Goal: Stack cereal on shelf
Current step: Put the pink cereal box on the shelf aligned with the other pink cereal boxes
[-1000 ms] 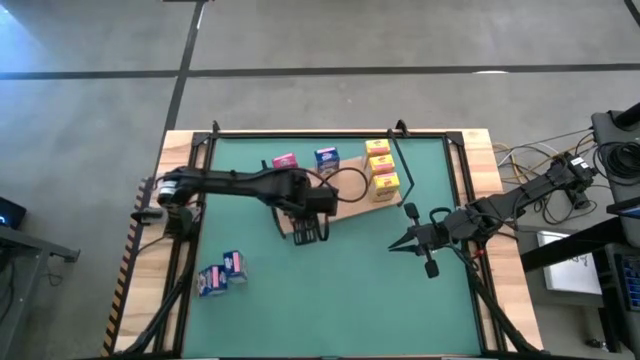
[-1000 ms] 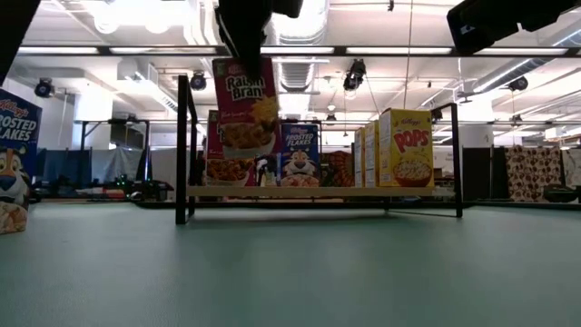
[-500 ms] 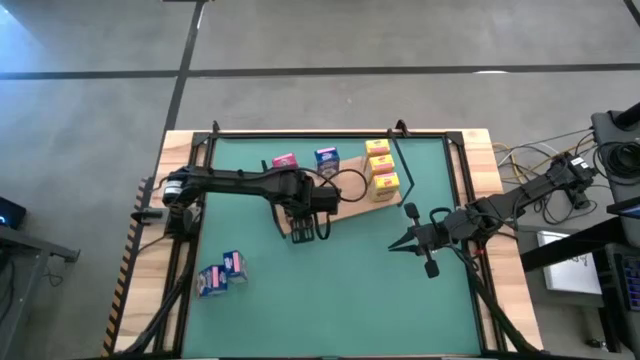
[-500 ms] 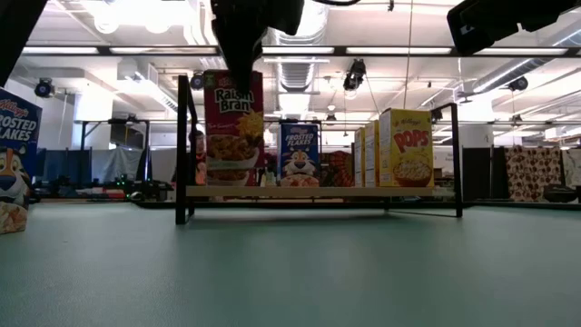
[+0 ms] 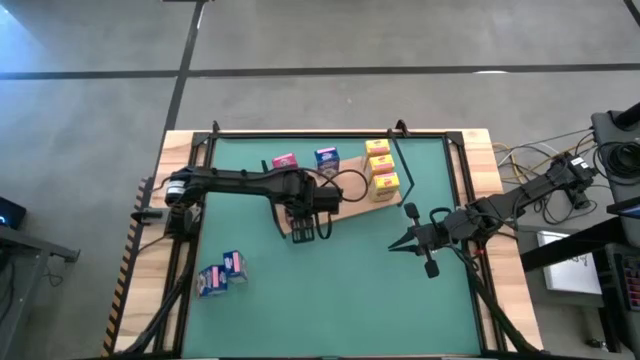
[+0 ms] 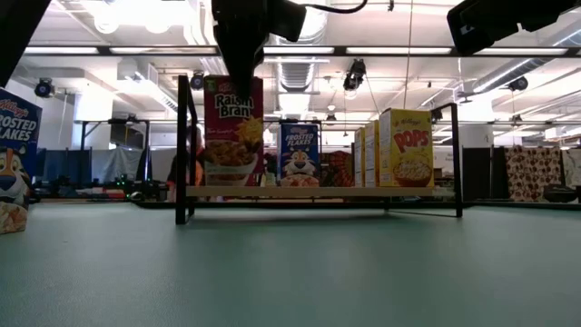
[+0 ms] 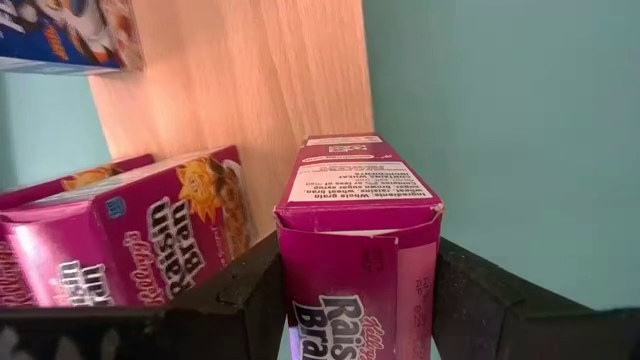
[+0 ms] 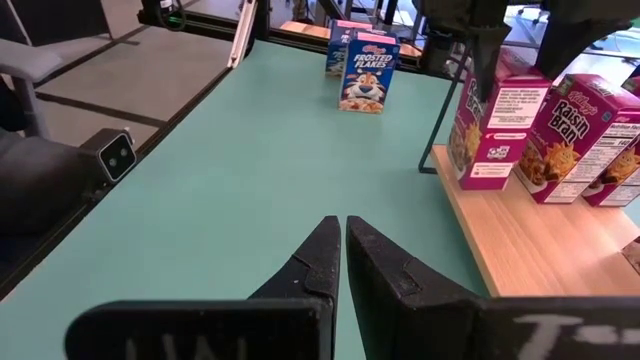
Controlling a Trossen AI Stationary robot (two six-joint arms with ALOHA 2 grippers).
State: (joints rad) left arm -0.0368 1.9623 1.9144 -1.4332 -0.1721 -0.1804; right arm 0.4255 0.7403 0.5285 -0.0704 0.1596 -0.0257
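One pink cardboard cereal box [image 7: 360,240] is held upright in the left gripper [image 5: 309,230], clamped by its two broad side faces between the dark fingers [image 7: 250,290]. It is placed at one end of the flat light-brown wooden shelf board [image 5: 352,205], next to the black wire end frame [image 6: 182,150]. Whether its base already bears on the wood cannot be told.

The box is judged light, hollow and easily dented, with smooth printed card that may slip, so a moderate squeeze low on the side panels is advised, not on the top flap. Being tall and narrow, it is likely to tip if let go at a tilt.

"Raisin Bran" is read on the held box in the low view, and again on a second pink box [image 7: 130,230] just beside it. "Frosted Flakes" is read on a blue box [image 6: 298,154] standing on the shelf, and "Pops" with a Kellogg's mark on the row of yellow boxes [image 6: 404,147] at the far end. More Frosted Flakes boxes [image 8: 365,75] are left on the green mat [image 5: 340,290], well apart from the shelf.

The right gripper [image 8: 343,250] is kept clenched on nothing, over the mat on the right.
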